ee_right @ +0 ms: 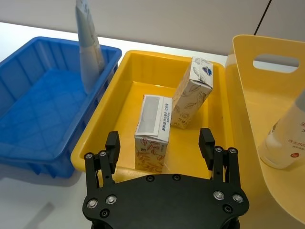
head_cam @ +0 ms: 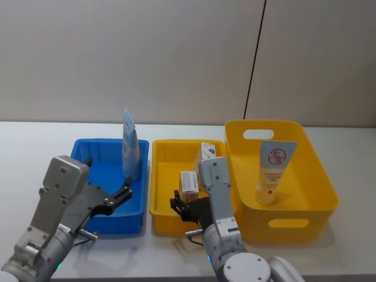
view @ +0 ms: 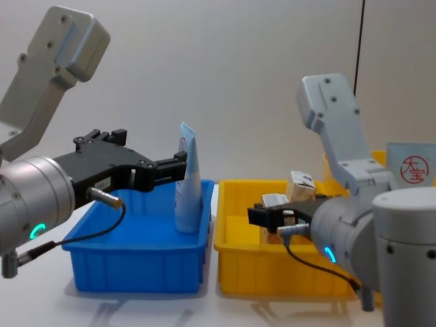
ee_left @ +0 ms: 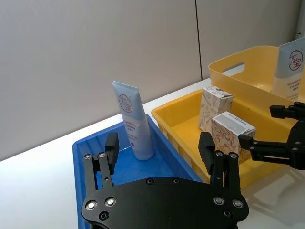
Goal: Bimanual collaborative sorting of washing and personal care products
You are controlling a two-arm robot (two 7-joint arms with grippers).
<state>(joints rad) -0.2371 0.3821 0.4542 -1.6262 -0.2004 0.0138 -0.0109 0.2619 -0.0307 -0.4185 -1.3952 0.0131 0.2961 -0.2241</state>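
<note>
While three bins sit side by side on the white bench (head_cam: 35, 141), the biggest, a deep yellow bin (head_cam: 320, 176) at the right, holds a squeeze tube with a red circle logo (head_cam: 273, 170) standing cap down. Next, the blue bin (head_cam: 88, 155) at the left carries a second squeeze tube (head_cam: 130, 147) upright by its far right corner. Between them, the shallow yellow tray (head_cam: 164, 170) contains two cream cartons (ee_right: 153, 131) (ee_right: 191, 93), touching. Left gripper (head_cam: 124, 194) hovers over the blue bin's near right part, jaws spread wide and empty. Right gripper (ee_right: 159, 145) hangs above the tray's near edge, jaws wide, straddling the nearer carton without contact.
</note>
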